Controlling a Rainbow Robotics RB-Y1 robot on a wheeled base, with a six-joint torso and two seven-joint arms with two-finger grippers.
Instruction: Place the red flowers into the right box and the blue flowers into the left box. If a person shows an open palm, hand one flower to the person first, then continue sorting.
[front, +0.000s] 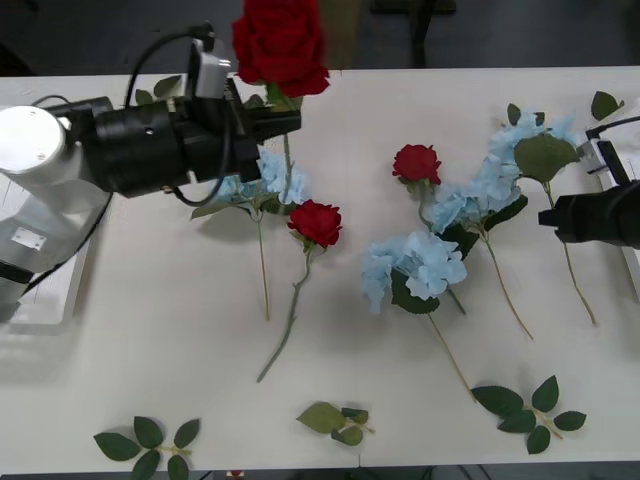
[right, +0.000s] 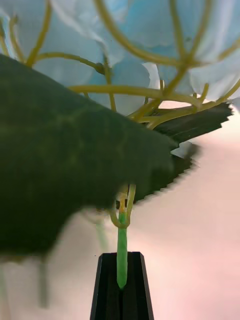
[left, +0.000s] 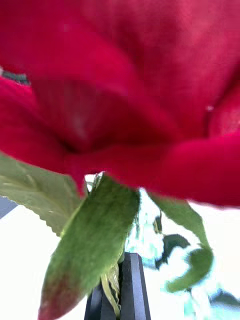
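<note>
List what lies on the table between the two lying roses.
Nothing: in the front view the stretch of table between the left lying rose and the right lying rose is bare.
</note>
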